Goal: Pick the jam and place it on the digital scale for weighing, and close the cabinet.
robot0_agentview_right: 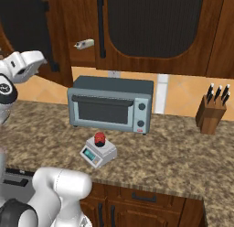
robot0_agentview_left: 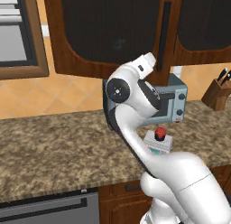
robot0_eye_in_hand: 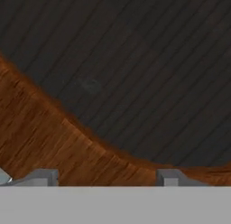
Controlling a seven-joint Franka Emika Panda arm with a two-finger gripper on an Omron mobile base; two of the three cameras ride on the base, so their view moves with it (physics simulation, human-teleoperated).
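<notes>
Granite counter (robot0_agentview_right: 183, 157): toaster oven (robot0_agentview_right: 109, 105), digital scale (robot0_agentview_right: 98, 153).

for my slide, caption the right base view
Red-lidded jam jar sits on the light-grey digital scale before the blue-grey toaster oven.

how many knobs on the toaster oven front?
2. Both sit on the toaster oven right-hand control panel: upper knob and lower knob directly below it. In the left base view the arm covers much of the oven, but both knobs show there too.
</notes>
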